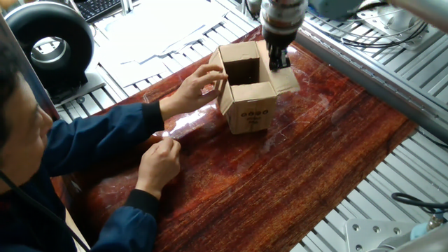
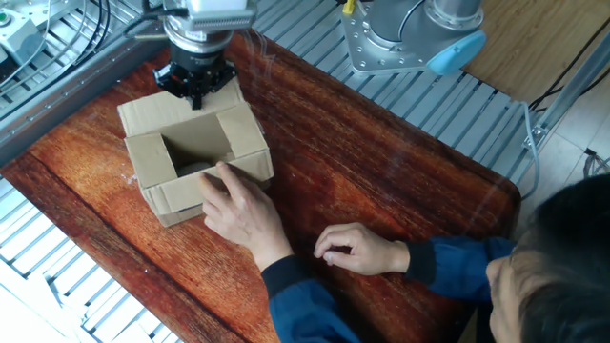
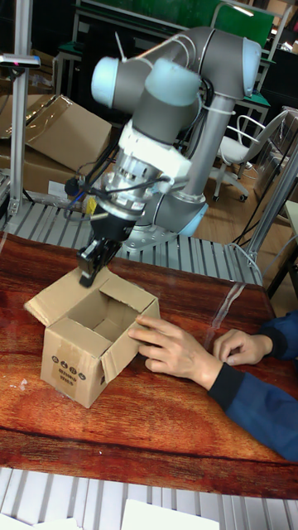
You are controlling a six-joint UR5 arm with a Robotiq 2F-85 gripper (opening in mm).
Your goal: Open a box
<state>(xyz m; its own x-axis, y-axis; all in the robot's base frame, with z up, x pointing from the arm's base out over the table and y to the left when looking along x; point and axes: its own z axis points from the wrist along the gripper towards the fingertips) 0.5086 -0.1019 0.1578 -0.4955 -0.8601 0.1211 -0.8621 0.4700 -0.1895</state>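
Note:
The box (image 1: pixel 246 98) is a small brown cardboard carton with black print on its side, standing on the wooden table with its top open. My gripper (image 1: pixel 278 61) hangs over its far rim, fingers together and tips down at the fold of one flap (image 1: pixel 285 80). That flap lies spread outward, seen also as the flap (image 3: pixel 51 300) and the flap (image 2: pixel 151 110). Nothing shows between the fingers of the gripper (image 3: pixel 88 276), which also appears as the gripper (image 2: pixel 195 88) in the other fixed view. The box (image 3: pixel 87 339) and box (image 2: pixel 195 167) show a dark, hollow inside.
A person in a blue sleeve holds one hand (image 1: pixel 199 82) against the box's near flap and rests the other hand (image 1: pixel 159 162) on the wooden table (image 1: pixel 301 161). Grey slatted metal (image 1: pixel 392 77) surrounds the table. A black fan (image 1: pixel 49 42) sits at the far left.

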